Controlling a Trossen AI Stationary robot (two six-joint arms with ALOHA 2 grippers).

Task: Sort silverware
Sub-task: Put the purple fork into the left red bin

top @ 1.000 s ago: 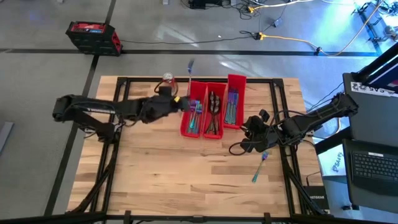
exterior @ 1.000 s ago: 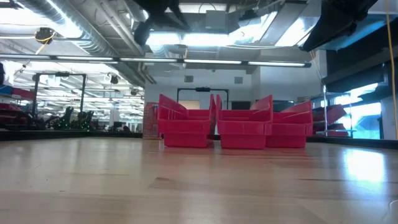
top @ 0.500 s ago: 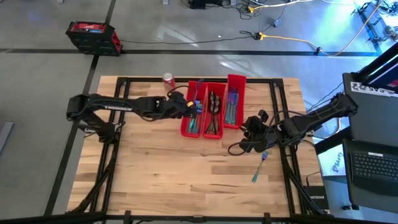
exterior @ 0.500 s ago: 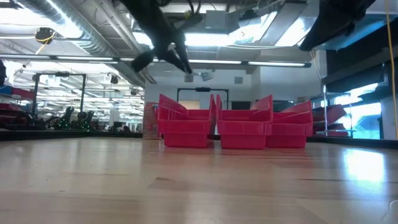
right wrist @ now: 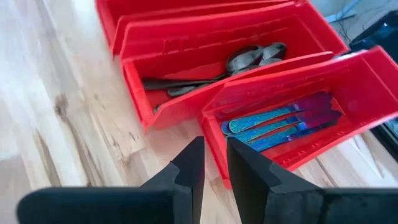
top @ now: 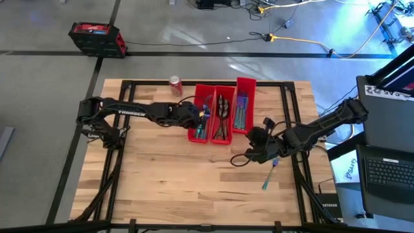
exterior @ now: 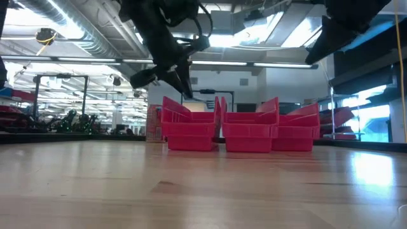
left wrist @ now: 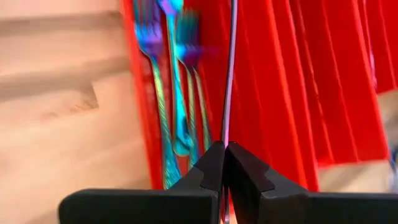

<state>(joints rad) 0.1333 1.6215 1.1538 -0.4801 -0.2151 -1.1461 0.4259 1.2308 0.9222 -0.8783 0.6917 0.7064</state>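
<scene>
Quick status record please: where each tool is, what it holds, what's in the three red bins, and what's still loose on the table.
left tool: over the left bin, shut on a thin utensil seen edge-on
right tool: over the table right of the bins, holding nothing visible
left bin: teal forks
middle bin: dark spoons
right bin: blue-purple knives
loose: one fork near the right tool
also: soda can

Glossy red plastic bins [right wrist: 267, 37], iridescent polished metal forks [left wrist: 163, 93], matt pale wood table [top: 168, 175], dull metal spoons [right wrist: 249, 57]
</scene>
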